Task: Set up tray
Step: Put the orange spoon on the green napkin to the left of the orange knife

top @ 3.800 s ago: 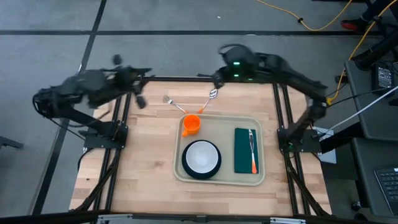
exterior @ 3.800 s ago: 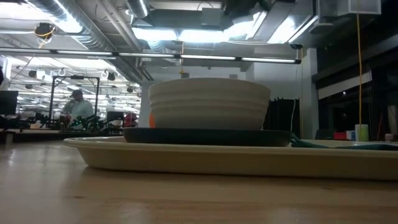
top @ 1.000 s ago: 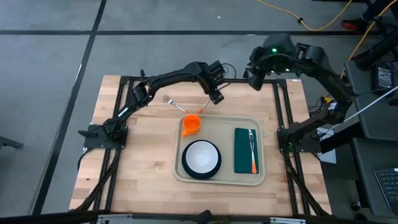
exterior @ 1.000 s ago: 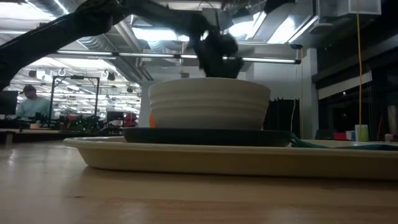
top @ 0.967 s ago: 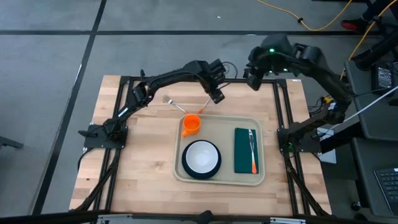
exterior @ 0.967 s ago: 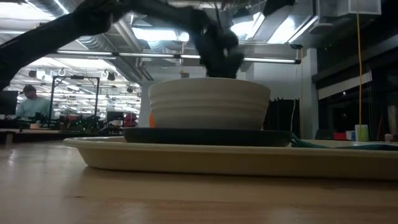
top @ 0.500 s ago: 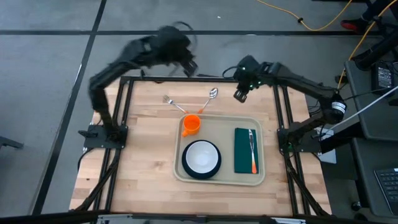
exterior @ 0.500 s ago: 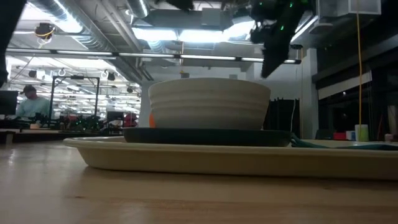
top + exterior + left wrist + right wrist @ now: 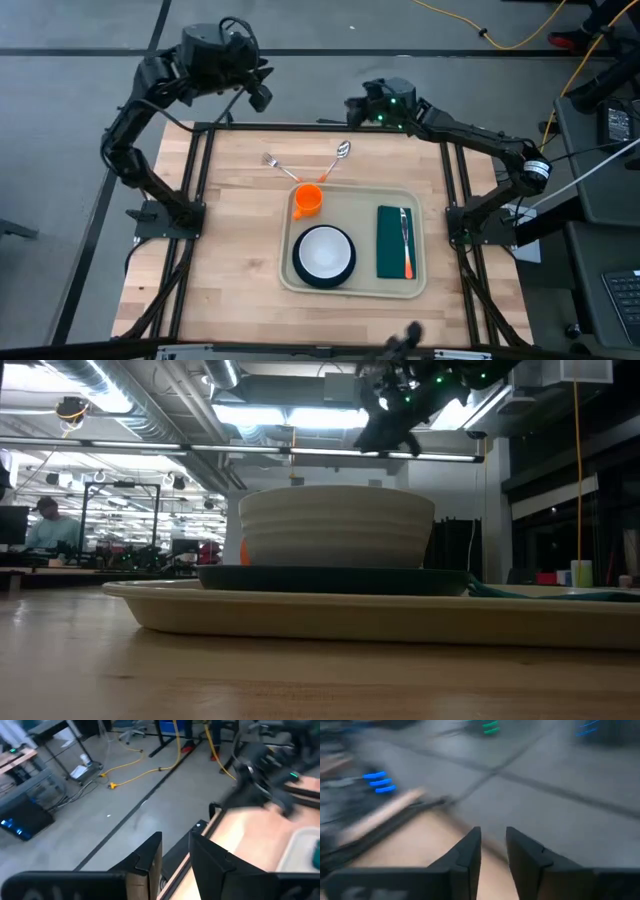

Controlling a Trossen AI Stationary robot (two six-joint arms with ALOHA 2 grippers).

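The cream tray (image 9: 360, 204) lies on the wooden table, right of centre. It carries an orange cup (image 9: 308, 199), a white bowl (image 9: 323, 250) on a dark teal plate (image 9: 330, 578), and a green napkin (image 9: 390, 243) with orange-handled cutlery (image 9: 405, 240) on top. A fork (image 9: 274, 164) and a spoon (image 9: 338, 157) lie on the wood just beyond the tray's far edge. My left gripper (image 9: 261, 98) is raised past the table's far left corner. Its fingers stand narrowly apart (image 9: 175, 852) around nothing. My right gripper (image 9: 353, 107) hangs over the far edge near the spoon, also narrowly open (image 9: 493, 847) with nothing between its fingers.
Black frame rails (image 9: 200, 170) run along the table's left, right and far sides. Bare wood (image 9: 230, 260) lies left of the tray. Yellow cables (image 9: 500, 35) cross the floor beyond the table. A person (image 9: 45, 525) sits far off in the room behind.
My left gripper has risen from just above the spoon and swung toward the far left, past the table's far edge. My right gripper has come down and toward the left along the far edge, toward the spoon. Spoon, fork and tray have stayed put.
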